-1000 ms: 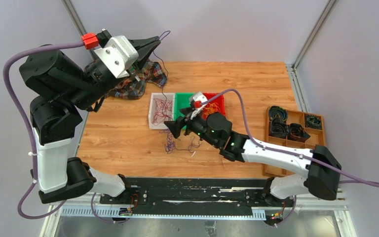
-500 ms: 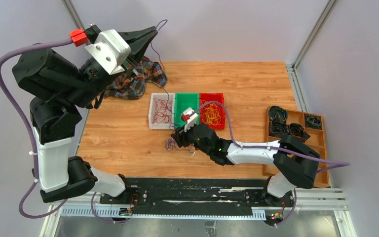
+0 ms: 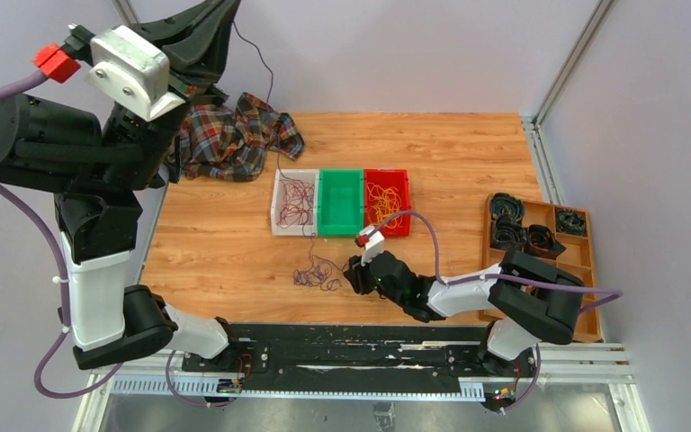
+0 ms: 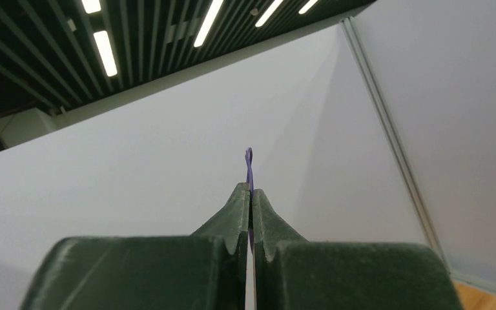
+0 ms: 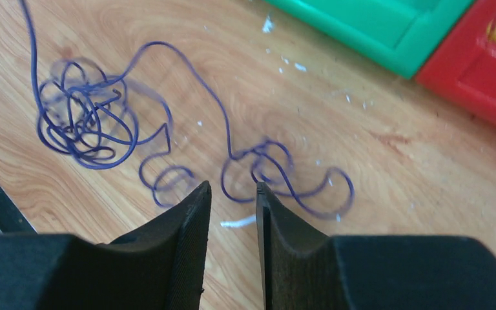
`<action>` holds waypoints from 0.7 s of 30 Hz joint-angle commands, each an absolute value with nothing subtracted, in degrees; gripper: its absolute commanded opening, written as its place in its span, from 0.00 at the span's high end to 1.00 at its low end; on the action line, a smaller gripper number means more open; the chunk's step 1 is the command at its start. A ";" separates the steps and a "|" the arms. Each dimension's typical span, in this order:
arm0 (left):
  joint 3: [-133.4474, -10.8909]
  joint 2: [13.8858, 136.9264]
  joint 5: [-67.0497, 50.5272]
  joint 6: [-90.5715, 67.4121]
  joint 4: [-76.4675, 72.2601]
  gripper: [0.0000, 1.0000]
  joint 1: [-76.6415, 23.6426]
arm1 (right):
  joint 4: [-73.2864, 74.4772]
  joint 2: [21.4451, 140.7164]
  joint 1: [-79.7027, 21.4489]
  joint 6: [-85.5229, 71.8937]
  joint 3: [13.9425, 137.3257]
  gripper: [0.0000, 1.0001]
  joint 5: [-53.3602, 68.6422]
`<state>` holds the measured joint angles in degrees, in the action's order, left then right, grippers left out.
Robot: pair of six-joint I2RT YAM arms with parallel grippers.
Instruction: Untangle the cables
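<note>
My left gripper (image 3: 230, 9) is raised high at the back left, shut on a thin purple cable (image 4: 248, 160) whose end pokes out past its tips (image 4: 251, 188). That cable (image 3: 276, 135) hangs slack down to a loose purple tangle (image 3: 317, 274) on the wood, seen close up as loops (image 5: 81, 123) in the right wrist view. My right gripper (image 3: 352, 273) sits low just right of the tangle. Its jaws (image 5: 232, 187) stand a little apart with nothing between them. Dark red cables (image 3: 293, 200) lie in the white bin and yellow-orange cables (image 3: 385, 205) in the red bin.
A white bin (image 3: 276, 219), a green bin (image 3: 340, 202) and a red bin (image 3: 405, 200) stand in a row mid-table. A plaid cloth (image 3: 234, 135) lies at the back left. A wooden tray (image 3: 540, 209) of black coils sits at the right edge. A white scrap (image 5: 239, 223) lies by my right fingertips.
The left arm swung up and to the left, drawing the purple cable along. The right arm pulled back toward the near edge, off the tangle, and its jaws narrowed.
</note>
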<state>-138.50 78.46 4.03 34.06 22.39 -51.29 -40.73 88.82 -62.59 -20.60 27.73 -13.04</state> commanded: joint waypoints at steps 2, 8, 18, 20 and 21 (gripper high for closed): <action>-139.04 78.74 6.36 36.97 11.72 0.99 -51.53 | -42.39 85.99 -61.74 -24.62 22.96 0.69 -15.03; -142.88 81.41 4.44 38.12 9.62 1.00 -51.57 | -40.90 80.11 -62.19 -24.25 20.52 0.53 -16.42; -140.93 81.32 1.82 38.42 7.87 0.99 -51.59 | -31.50 72.07 -64.39 -12.64 39.04 0.21 -10.49; -141.12 81.47 1.55 38.66 7.42 0.99 -51.59 | -31.36 75.70 -64.46 -11.33 43.34 0.20 -10.03; -141.21 81.43 1.46 38.81 7.12 0.99 -51.59 | -31.69 78.39 -64.49 -10.71 45.64 0.20 -9.86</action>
